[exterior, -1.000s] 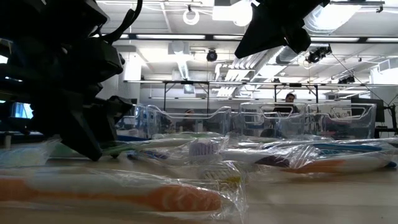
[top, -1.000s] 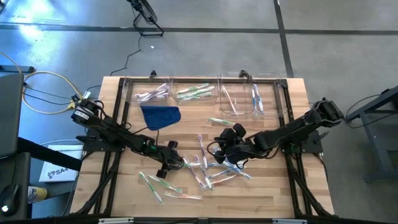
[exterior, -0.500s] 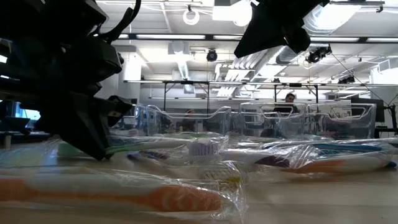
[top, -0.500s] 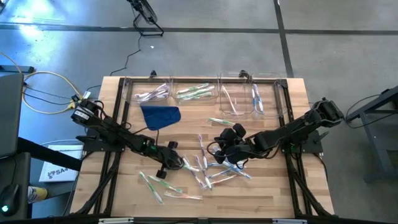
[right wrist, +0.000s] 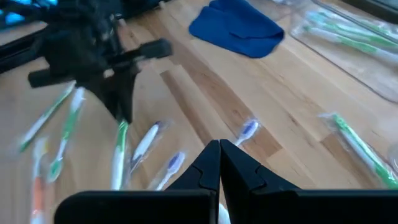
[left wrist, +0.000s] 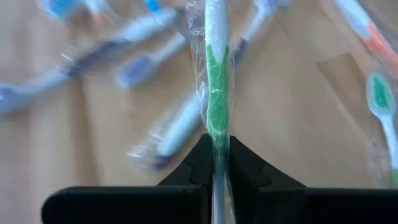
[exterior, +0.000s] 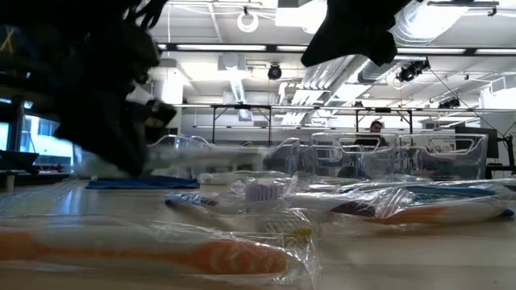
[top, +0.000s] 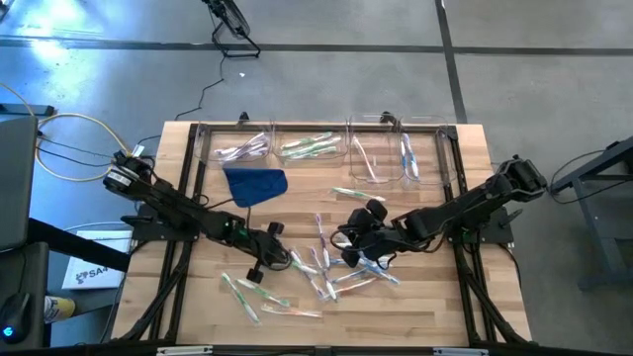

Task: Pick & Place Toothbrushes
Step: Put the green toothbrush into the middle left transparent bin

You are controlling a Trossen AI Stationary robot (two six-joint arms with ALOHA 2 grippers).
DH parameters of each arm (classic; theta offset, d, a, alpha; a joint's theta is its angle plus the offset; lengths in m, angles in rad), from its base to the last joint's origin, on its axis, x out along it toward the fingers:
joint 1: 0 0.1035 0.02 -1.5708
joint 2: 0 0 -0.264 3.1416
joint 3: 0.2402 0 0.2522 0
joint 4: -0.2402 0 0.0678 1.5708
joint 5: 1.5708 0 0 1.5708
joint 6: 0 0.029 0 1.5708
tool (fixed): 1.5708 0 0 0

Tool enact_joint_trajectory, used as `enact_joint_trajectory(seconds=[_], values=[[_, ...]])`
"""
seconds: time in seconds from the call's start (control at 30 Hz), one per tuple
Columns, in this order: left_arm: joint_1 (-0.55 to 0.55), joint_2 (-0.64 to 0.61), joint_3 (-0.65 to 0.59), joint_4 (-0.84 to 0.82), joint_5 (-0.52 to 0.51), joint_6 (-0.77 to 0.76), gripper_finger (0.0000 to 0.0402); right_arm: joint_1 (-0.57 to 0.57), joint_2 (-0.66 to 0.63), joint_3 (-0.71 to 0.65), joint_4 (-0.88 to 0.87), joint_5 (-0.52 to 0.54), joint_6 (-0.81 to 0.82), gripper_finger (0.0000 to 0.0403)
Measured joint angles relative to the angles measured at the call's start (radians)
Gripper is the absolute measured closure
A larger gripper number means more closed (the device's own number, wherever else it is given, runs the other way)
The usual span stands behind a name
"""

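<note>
Many toothbrushes in clear wrappers lie flat and scattered on the wooden table, most of them at the centre [top: 331, 272] and a few at the near left [top: 252, 295]. My left gripper [top: 272, 259] is left of the centre pile and shut on a green toothbrush [left wrist: 216, 106], which also shows in the right wrist view [right wrist: 118, 155]. My right gripper [top: 351, 247] hovers shut above the right part of the pile, and I see nothing between its fingers [right wrist: 219, 163]. My left gripper pinches the wrapped green toothbrush between its two fingers, by the part of the handle [left wrist: 217, 146] near one end. The fingers slant down from the table's left side. The brush runs on straight out past the fingertips. It is lifted clear of the table.
Clear plastic bins [top: 316, 148] stand in a row along the far edge, with toothbrushes inside. A blue cloth [top: 255, 184] lies in front of the left bins. In the low view a wrapped orange toothbrush [exterior: 161, 254] lies close at the near edge.
My left gripper has risen from the table with the green toothbrush in it. The brush lay among the others before and now hangs clear of the wood. The right arm has kept its place.
</note>
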Motion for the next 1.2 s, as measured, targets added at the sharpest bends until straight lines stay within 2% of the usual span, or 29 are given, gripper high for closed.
enact_joint_trajectory(seconds=[0.2, 0.33, 0.5, 0.6, 0.73, 0.93, 1.1, 1.2], values=[[0.034, -0.147, 0.093, -0.266, -0.142, 0.107, 0.0385, 0.01, -0.039, 0.001, 0.016, 0.002, -0.029, 0.04], [0.082, -0.236, 0.15, -0.382, -0.235, 0.208, 0.0385, 0.019, -0.057, 0.002, 0.029, 0.016, -0.048, 0.04], [0.153, -0.316, 0.196, -0.417, -0.365, 0.344, 0.0385, 0.03, -0.057, 0.001, 0.047, 0.012, -0.064, 0.04], [0.213, -0.35, 0.209, -0.433, -0.402, 0.423, 0.0384, 0.036, -0.057, 0.001, 0.049, 0.013, -0.064, 0.04], [0.312, -0.373, 0.235, -0.439, -0.384, 0.479, 0.0384, 0.048, -0.058, 0.001, 0.069, 0.015, -0.076, 0.04], [0.497, -0.367, 0.276, -0.414, -0.227, 0.527, 0.0384, 0.059, -0.058, 0.0, 0.071, 0.021, -0.083, 0.04], [0.656, -0.351, 0.313, -0.423, -0.136, 0.541, 0.0384, 0.058, -0.058, 0.0, 0.063, 0.033, -0.084, 0.04], [0.747, -0.326, 0.34, -0.416, -0.015, 0.538, 0.0384, 0.058, -0.058, 0.0, 0.058, 0.037, -0.089, 0.04]])
